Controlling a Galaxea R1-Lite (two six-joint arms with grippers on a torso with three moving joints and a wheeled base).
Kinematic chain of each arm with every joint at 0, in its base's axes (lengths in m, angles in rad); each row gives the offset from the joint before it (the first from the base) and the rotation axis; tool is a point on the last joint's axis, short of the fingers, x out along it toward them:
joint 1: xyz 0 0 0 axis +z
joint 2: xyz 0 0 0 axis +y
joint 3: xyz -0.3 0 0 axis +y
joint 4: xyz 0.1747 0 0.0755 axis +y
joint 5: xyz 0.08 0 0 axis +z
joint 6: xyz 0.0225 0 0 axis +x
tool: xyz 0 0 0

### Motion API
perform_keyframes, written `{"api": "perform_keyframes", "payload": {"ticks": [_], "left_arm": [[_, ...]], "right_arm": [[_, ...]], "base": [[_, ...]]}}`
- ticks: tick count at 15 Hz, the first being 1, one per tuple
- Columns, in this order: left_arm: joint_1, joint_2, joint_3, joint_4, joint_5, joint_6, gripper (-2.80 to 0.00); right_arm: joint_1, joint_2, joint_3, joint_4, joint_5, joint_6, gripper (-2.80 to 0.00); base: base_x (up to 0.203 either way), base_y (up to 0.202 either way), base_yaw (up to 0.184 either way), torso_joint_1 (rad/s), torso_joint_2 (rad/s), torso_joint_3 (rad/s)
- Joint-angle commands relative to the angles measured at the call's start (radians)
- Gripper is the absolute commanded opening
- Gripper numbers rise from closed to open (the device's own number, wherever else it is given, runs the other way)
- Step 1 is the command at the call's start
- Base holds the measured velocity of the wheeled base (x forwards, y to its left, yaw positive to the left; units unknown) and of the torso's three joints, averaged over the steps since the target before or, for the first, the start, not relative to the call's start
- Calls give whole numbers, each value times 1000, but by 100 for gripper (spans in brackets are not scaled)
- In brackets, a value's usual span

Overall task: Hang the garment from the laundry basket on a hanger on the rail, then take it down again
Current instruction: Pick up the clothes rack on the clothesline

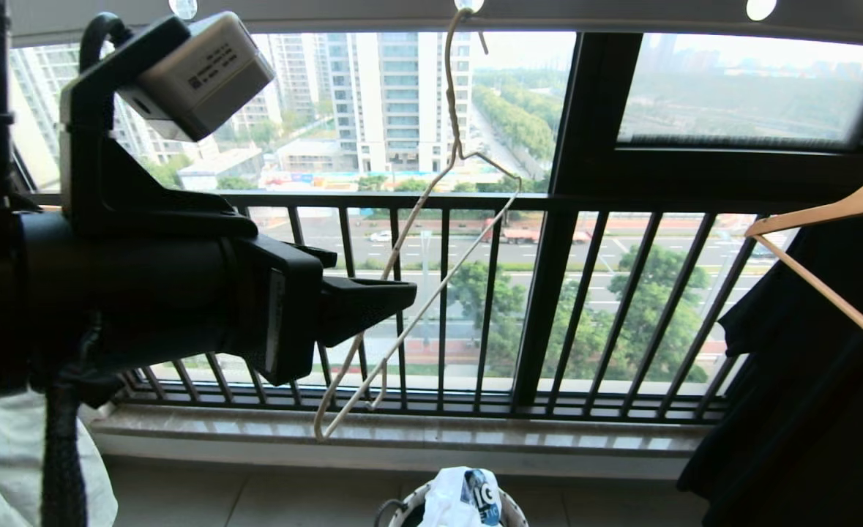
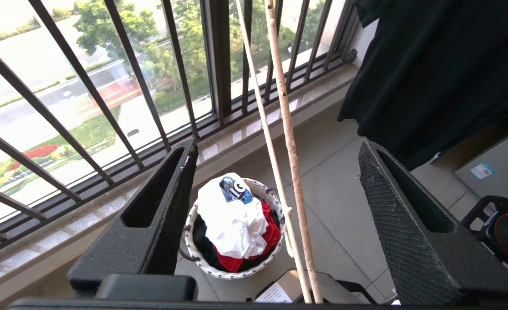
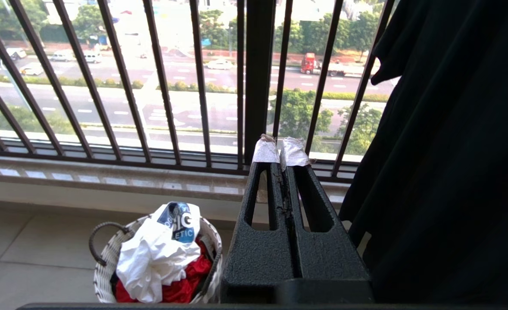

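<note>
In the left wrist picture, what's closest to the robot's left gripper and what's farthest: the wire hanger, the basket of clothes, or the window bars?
From the open left gripper:
1. Thin beige wire hanger, hanging between the fingers.
2. Small round white woven basket, on the floor below, holding the white T-shirt.
3. Black barred window railing, beyond the basket, past the sill.

The thin beige wire hanger (image 1: 431,241) hangs tilted from the grey overhead rail (image 1: 548,11), bare. The black left gripper (image 1: 372,304) sits beside its lower arm. Below, the white T-shirt (image 1: 460,498) lies crumpled in the round white woven basket (image 1: 402,512).
</note>
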Motion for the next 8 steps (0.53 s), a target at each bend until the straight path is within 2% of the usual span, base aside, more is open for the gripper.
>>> {"api": "perform_keyframes", "payload": {"ticks": [1,5,7,8], "left_arm": [[0,66,-29,1,3,0,0],[0,153,-117,2,16,12,0],[0,199,-135,1,91,44,0],[0,210,-144,0,101,53,0]], "right_arm": [[0,1,0,0,0,0,-280],[0,1,0,0,0,0,-280],[0,1,0,0,0,0,-280],[0,1,0,0,0,0,-280]], "base": [[0,0,0,0,0,0],[0,0,0,0,0,0],[0,0,0,0,0,0],[0,0,0,0,0,0]]}}
